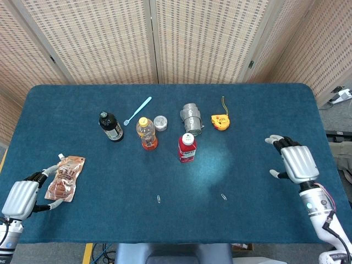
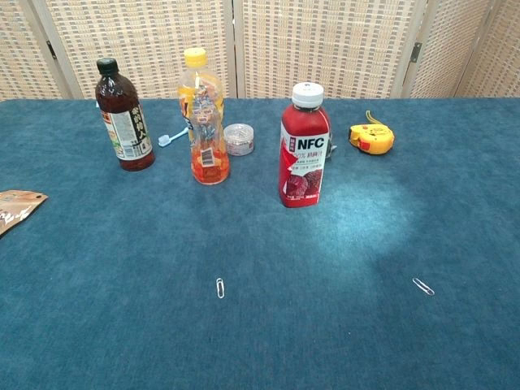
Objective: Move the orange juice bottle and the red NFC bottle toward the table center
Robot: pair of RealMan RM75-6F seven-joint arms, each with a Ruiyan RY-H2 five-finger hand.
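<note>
The red plastic NFC bottle with a white cap [image 1: 187, 148] stands upright near the table's middle, with the clear orange juice bottle with a yellow cap [image 1: 146, 133] at its ten o'clock, close but apart. A dark brown glass-look bottle with a black cap [image 1: 110, 126] stands at nine o'clock from the juice, and a small clear round tub [image 1: 160, 122] sits just beside the juice at its two o'clock.

The right hand [image 1: 295, 161] hovers near the table's three o'clock edge, empty with fingers apart. The left hand [image 1: 22, 197] hovers at the eight o'clock corner, holding nothing, fingers loosely spread, beside a brown foil pouch [image 1: 65, 177].

The juice bottle looks like the one left to bring inward. It is tall and narrow, so grip it low around the body, keep it upright, and slide it toward six o'clock, steering clear of the tub and the red bottle.
</note>
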